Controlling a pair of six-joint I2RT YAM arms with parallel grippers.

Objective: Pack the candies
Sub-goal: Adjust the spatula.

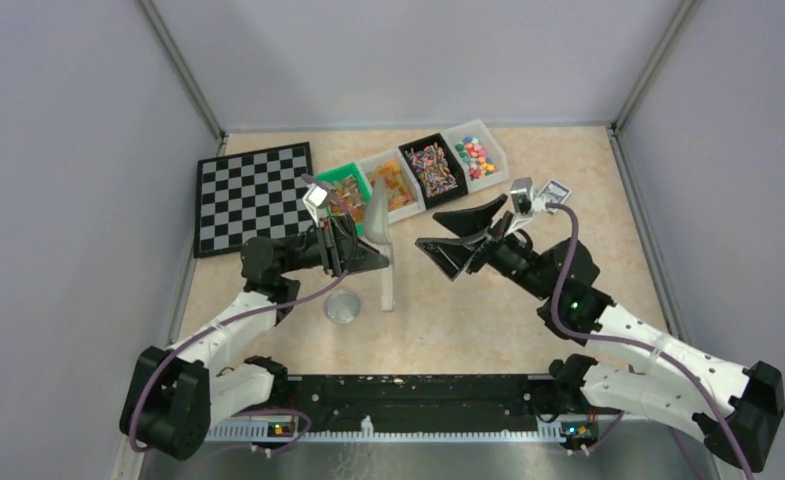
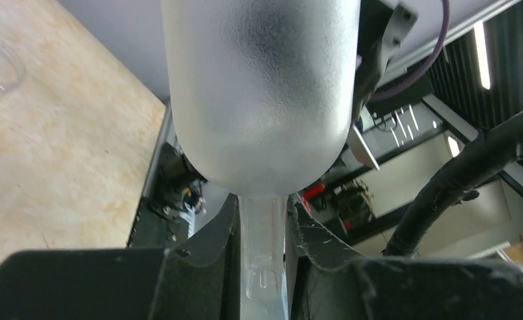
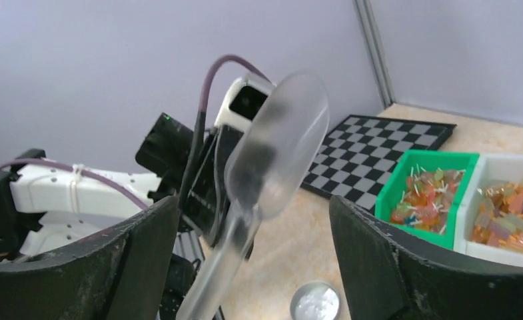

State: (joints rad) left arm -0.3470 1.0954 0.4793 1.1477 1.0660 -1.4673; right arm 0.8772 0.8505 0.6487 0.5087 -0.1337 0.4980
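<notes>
My left gripper (image 1: 366,256) is shut on the handle of a clear frosted scoop (image 1: 380,228) and holds it up above the table, bowl uppermost. In the left wrist view the handle (image 2: 266,248) sits between my fingers (image 2: 212,240) under the big bowl (image 2: 258,93). I see no candies in the scoop. My right gripper (image 1: 446,247) is open and empty just right of the scoop, which shows between its spread fingers (image 3: 278,157). The candies lie in four bins at the back: green (image 1: 344,188), white (image 1: 395,184), black (image 1: 433,167), white (image 1: 476,152).
A small round clear container (image 1: 343,307) stands on the table below the scoop and shows in the right wrist view (image 3: 315,303). A chessboard (image 1: 253,196) lies at the back left. Grey walls close in three sides.
</notes>
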